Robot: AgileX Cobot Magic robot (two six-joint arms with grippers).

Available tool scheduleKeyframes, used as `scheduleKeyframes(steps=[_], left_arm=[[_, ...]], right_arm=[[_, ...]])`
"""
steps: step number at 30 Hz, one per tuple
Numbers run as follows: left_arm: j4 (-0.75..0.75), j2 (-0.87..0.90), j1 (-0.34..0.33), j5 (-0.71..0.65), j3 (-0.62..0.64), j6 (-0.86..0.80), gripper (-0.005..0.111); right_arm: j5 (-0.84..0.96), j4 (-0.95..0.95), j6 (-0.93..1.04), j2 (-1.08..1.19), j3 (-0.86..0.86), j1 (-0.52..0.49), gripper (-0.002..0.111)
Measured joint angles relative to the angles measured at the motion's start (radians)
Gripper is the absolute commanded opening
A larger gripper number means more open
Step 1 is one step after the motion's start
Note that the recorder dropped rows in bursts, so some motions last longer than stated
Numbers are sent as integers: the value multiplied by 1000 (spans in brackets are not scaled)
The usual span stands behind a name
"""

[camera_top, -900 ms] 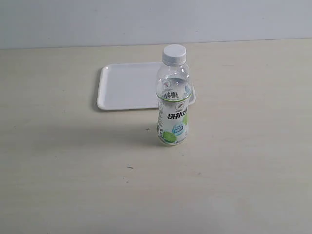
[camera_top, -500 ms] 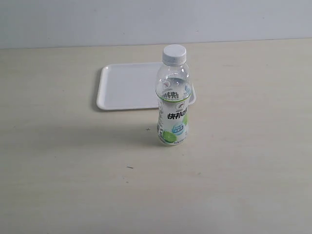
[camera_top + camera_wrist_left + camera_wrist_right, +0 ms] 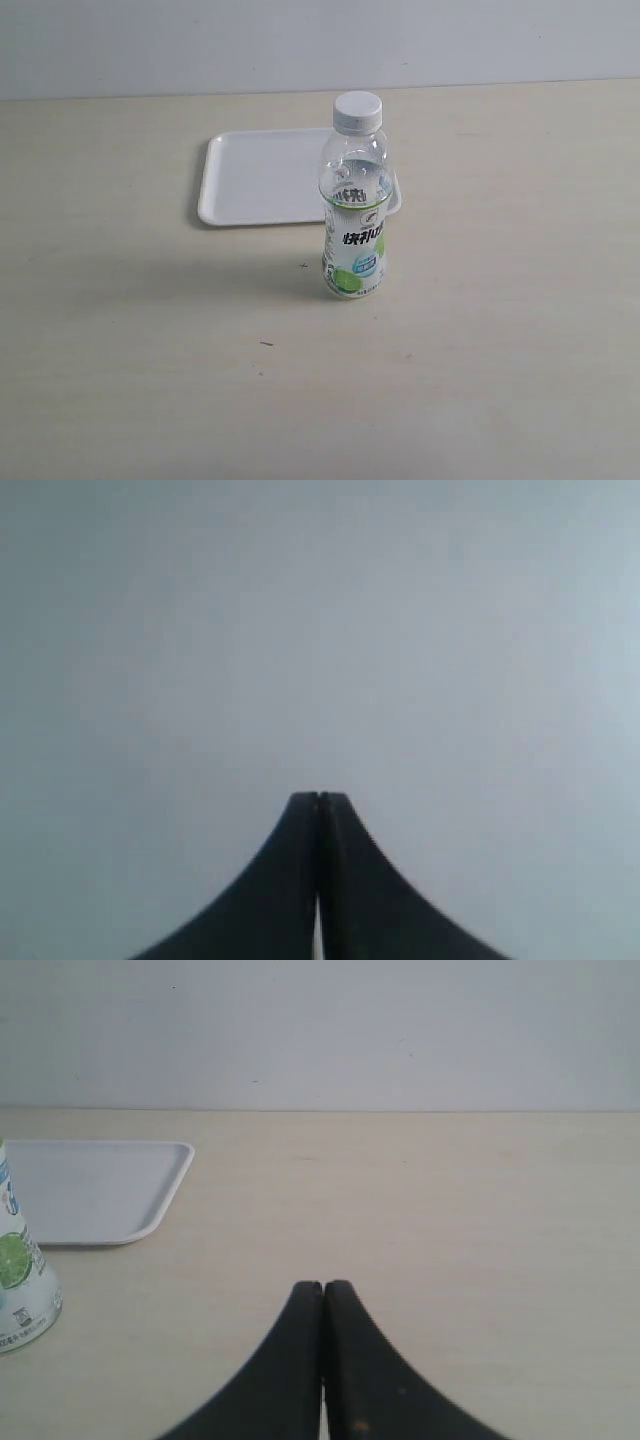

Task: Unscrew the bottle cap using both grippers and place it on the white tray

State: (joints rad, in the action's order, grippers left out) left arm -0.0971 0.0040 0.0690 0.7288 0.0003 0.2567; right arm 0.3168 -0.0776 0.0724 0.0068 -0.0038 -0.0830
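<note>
bottle [image 3: 353, 235] upright, bottle cap [image 3: 358, 110] on | white tray [image 3: 262, 176] just behind | left gripper [image 3: 319, 802] jaws together (facing blank wall) | right gripper [image 3: 322, 1290] jaws together

Cannot see all of the white tray [image 3: 250, 175] in the exterior view, partly masked by the bottle [image 3: 353, 235]. Cannot read the label's small print. In the right wrist view, find only the bottle's base, cut by the frame edge, and part of the tray. Find only the pressed-together tips of the left gripper [image 3: 319, 796] and right gripper [image 3: 322, 1285], soft in focus, with the bodies cropped off.
</note>
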Motion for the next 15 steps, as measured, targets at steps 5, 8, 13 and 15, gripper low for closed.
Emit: scheduleKeyframes(steps=[5,8,13,15], left_arm=[[-5,199,0,87,-206,1,0],[-54,382,0,90,-290,-18,0],[-229,848,0,88,-379,54,0],[-319,1084,0,117,-413,89,0]], right_arm=[[0,0,0,0,0,0,0],[0,0,0,0,0,0,0],[0,0,0,0,0,0,0],[0,0,0,0,0,0,0]])
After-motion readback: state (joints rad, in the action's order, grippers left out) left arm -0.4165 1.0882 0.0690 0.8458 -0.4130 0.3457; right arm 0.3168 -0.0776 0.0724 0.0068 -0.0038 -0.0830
